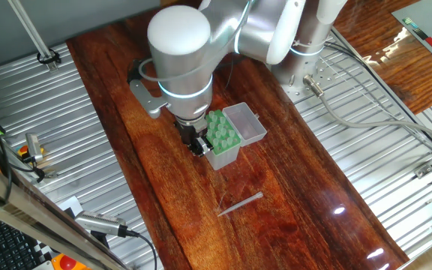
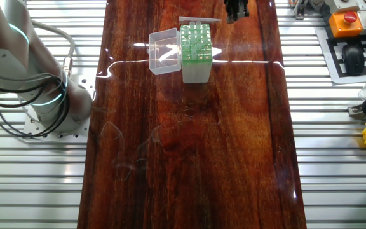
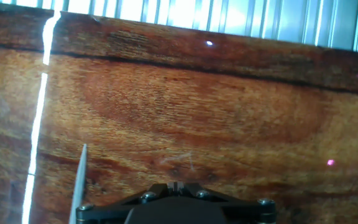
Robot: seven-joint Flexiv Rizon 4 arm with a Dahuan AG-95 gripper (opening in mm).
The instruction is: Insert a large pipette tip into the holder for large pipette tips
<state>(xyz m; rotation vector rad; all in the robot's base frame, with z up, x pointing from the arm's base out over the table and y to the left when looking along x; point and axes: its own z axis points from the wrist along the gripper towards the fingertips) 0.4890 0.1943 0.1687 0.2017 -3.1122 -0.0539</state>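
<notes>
Hand view: end effector (image 3: pixel 176 185) seemingly closed; large pipette tip (image 3: pixel 79 182) left.

No legible text, label, brand, number or sign anywhere in the three views. Keyboard (image 2: pixel 356 58) keys at the table edge too small to read; orange box (image 2: pixel 349 21) with red button unmarked as far as can be told. Nothing printed on the holder for large pipette tips (image 1: pixel 223 138) or the arm's housing (image 1: pixel 180 46).
</notes>
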